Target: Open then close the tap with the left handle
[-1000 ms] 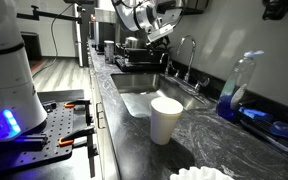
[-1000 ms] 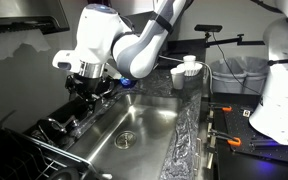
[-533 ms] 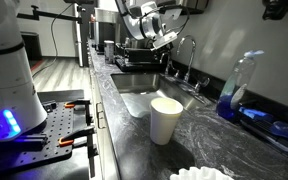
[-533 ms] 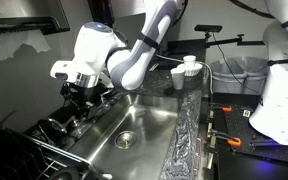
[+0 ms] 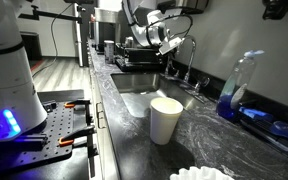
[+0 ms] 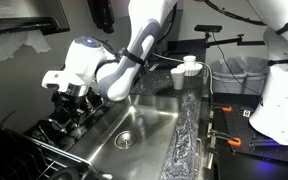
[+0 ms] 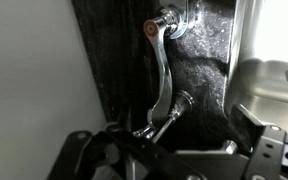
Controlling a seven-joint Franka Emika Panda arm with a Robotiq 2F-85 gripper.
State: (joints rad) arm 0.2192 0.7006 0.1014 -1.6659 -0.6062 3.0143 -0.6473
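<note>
- The tap (image 5: 194,60) stands at the back edge of the counter (image 5: 209,135), against the wall and just behind the sink (image 5: 144,98). Its arched spout rises above the dark marbled top.
- In the wrist view the tap (image 7: 162,80) shows as a chrome band running up the picture. The wall is on one side of it and the bright steel of the sink (image 7: 269,85) on the other.
- The left handle (image 7: 174,110) is the long chrome lever that makes up that band. A red dot (image 7: 164,20) sits at the upper end of the band.
- The gripper (image 7: 169,150) is open, its dark fingers (image 7: 84,152) spread wide on either side of the lever's lower end. Whether a finger touches the lever cannot be told.
- In an exterior view the gripper (image 5: 174,45) hangs just beside the spout, on the side away from the camera. In an exterior view the arm's white wrist hides part of the tap, and the gripper (image 6: 69,105) is over the back edge next to the sink (image 6: 134,125).
- A dish rack (image 6: 29,150) stands on the counter beside the sink.
- A white paper cup (image 5: 166,120) stands near the front edge of the counter, close to the sink's corner.
- A clear spray bottle with blue liquid (image 5: 239,88) stands along the back edge, well apart from the tap.
- White fluted paper filters (image 5: 199,174) lie at the counter's near end.
</note>
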